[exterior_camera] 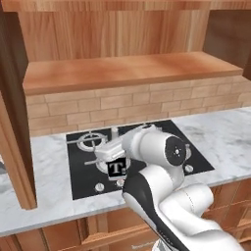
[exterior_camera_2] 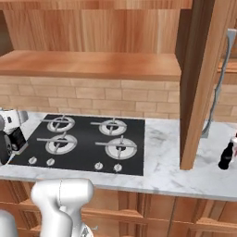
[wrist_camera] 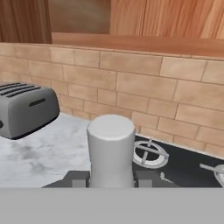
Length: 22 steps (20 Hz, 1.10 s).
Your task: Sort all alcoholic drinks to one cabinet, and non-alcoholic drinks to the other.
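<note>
Gripper [exterior_camera: 115, 162] is clamping the square "T" bottle [exterior_camera: 116, 168] over the stove [exterior_camera: 196, 159].
I'm carrying it; next I'm judging a lift to the cabinet shelf [exterior_camera: 132, 71] above it.

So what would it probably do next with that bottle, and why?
Probably lift it toward the open cabinet shelf above. The gripper is shut on the "T" bottle, holding it low over the stove, so raising it seems the natural step.

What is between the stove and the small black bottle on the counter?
An open cabinet door hangs between the stove and the black bottle, in the right base view.
</note>
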Tool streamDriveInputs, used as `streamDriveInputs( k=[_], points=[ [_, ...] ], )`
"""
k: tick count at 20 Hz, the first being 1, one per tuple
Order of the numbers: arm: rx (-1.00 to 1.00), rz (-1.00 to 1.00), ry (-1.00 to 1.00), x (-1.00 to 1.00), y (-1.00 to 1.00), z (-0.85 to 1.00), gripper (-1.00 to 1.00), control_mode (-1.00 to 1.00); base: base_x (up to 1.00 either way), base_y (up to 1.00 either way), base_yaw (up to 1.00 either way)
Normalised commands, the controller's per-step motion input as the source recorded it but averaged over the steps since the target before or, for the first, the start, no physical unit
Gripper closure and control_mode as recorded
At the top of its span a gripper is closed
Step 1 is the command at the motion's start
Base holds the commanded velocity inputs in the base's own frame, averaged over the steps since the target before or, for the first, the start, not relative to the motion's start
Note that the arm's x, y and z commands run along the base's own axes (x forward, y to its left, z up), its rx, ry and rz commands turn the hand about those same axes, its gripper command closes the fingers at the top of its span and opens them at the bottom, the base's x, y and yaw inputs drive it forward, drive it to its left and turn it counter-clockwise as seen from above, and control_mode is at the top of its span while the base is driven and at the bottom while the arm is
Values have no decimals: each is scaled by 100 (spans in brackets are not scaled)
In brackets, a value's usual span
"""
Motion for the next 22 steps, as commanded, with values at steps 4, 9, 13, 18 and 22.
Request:
streamDriveInputs(
  k=[4,9,13,18,22],
  points=[
    [0,0,0,0,0,0,100,100,62,11,0],
    [0,0,2,18,4,0,100,-100,31,4,0],
    [0,0,6,28,3,4,100,-100,0,0,0],
    [-1,-2,0,0,0,35,100,-100,0,0,0],
    [-2,-4,0,-4,3,40,100,-100,0,0,0]
  ],
)
